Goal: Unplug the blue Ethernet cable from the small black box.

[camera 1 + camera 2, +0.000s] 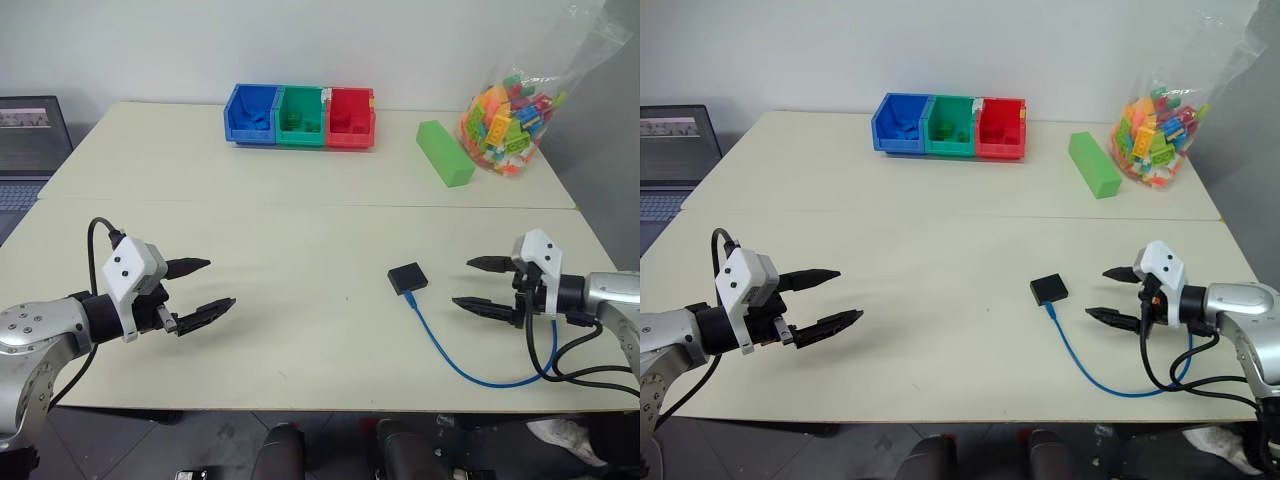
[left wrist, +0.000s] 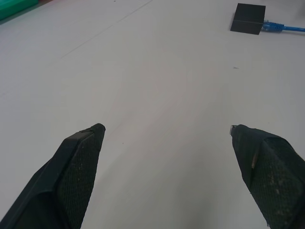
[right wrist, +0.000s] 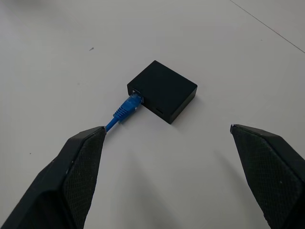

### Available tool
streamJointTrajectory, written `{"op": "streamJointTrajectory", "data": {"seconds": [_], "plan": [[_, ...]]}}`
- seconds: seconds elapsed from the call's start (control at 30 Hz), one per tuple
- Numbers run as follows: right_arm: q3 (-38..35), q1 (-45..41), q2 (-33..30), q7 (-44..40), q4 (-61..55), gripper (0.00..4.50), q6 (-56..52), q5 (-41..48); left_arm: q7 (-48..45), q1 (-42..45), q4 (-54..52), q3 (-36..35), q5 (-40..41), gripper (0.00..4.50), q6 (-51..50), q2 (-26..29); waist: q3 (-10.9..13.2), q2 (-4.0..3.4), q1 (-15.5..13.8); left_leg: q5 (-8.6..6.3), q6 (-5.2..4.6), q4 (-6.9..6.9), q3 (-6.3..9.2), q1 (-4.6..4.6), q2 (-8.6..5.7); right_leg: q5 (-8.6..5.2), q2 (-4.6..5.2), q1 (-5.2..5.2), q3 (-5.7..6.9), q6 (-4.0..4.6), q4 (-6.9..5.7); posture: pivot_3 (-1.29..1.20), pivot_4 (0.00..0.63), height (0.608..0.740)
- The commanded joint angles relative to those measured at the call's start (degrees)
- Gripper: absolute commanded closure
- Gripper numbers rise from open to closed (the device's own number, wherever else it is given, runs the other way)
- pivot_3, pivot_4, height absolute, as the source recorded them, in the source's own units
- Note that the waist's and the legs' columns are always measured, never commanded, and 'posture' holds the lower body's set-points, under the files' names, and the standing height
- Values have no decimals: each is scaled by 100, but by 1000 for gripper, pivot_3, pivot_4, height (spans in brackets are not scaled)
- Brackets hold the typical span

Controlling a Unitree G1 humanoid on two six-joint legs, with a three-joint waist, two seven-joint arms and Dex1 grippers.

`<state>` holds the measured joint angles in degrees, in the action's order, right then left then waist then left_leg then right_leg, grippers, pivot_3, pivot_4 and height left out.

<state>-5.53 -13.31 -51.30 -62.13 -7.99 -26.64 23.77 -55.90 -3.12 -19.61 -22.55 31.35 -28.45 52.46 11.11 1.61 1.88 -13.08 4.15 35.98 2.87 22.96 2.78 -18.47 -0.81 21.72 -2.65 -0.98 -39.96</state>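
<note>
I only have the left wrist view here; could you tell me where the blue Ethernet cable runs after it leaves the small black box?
Observer: From the small black box, the blue Ethernet cable curves along the table towards the front edge, then bends up towards the right arm.
Operator: Thank you. Is the plug still seated?
Observer: Yes, the right wrist view shows its blue boot in the box's port.
Operator: And where is the right end effector, please?
Observer: The right end effector is open, beside the box, touching nothing.
</note>
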Motion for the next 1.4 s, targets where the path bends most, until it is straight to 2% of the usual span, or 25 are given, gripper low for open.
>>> {"op": "streamJointTrajectory", "data": {"seconds": [0.03, 0.5, 0.63, 0.93, 1.23, 1.4], "plan": [[-177, -75, -97, -35, -76, 68, 106, 22, -87, 41, -90, -175, 126, 0, 47, 25, 0, 0, 0, 0, 0, 0, 0, 0, 0, 0, 0, 0, 0, 0, 0, 0, 150, 740], [-21, -16, 3, 122, -394, 68, -143, 55, -137, 0, -294, -87, 238, 0, 25, -47, 0, 0, 0, 0, 0, 1, 0, 0, 0, 8, 0, 0, 0, 13, 0, 0, 150, 740], [104, 294, 312, 658, -995, 68, -642, 126, -427, 50, -423, 21, 649, 0, -101, -99, -1, 3, -4, 0, 0, 1, 3, 1, 1, 7, 0, -2, 1, 13, 0, 0, 150, 740], [669, 913, 1131, 2373, -1904, 68, -1715, -442, -1067, 25, -827, 933, 305, 0, 156, 254, 0, 0, -2, 0, 1, 3, 4, 0, -1, 0, 0, -3, -2, -1, -2, 0, 150, 740], [1161, 815, 2024, 3553, -2136, 68, -2363, -825, -1154, 524, -806, 1423, 280, 0, 239, 150, -2, 2, 10, 0, 1, 2, 3, -2, 1, -1, -5, -1, -3, -2, -2, 0, 150, 740], [1318, 720, 2231, 3838, -2045, 1012, -2513, -997, -1150, 625, -802, 1523, 324, 0, 163, 144, -4, 5, 12, 0, 0, 2, 3, -3, 2, -2, -6, -1, -3, -3, -3, 0, 150, 740]]}}
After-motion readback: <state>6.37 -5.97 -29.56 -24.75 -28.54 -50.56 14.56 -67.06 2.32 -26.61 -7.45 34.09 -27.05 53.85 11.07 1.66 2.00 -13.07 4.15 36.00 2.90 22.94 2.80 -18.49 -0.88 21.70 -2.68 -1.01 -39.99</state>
